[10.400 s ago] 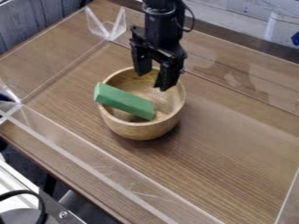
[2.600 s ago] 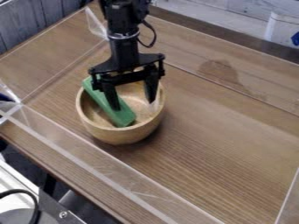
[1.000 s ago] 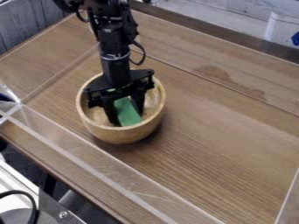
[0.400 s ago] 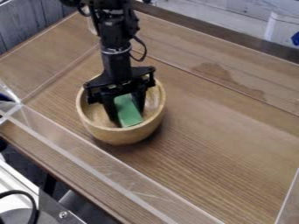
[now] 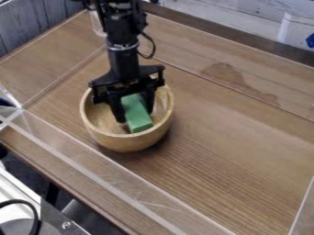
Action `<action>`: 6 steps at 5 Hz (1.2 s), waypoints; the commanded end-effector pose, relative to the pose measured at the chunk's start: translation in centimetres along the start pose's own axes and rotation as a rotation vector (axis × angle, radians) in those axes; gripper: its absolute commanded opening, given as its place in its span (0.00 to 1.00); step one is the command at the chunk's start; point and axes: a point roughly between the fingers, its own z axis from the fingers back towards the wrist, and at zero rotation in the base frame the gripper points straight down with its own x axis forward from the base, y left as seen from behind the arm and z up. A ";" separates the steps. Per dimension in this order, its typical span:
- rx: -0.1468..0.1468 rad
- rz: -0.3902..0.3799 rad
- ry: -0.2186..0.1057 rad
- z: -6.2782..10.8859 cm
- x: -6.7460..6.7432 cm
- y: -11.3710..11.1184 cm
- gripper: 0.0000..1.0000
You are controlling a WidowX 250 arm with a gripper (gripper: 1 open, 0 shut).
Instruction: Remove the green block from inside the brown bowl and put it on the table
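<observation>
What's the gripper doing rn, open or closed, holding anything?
Gripper: jaws parted, one on either side of the green block in the brown bowl; can't tell whether they grip it.

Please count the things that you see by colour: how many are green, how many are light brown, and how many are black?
Green: 1, the block
Light brown: 1, the round bowl
Black: 1, the robot arm with its hand, counted as one
Total: 3
</observation>
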 end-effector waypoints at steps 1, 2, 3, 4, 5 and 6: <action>-0.054 -0.017 -0.046 2.6 0.6 -1.1 0.00; -0.060 -0.026 -0.037 3.1 0.5 -1.3 0.00; -0.066 -0.043 -0.023 3.7 0.2 -1.8 0.00; -0.075 -0.064 -0.009 4.3 -0.2 -2.5 0.00; -0.080 -0.091 0.004 4.7 -0.8 -3.3 0.00; -0.083 -0.133 0.020 5.0 -1.9 -4.4 0.00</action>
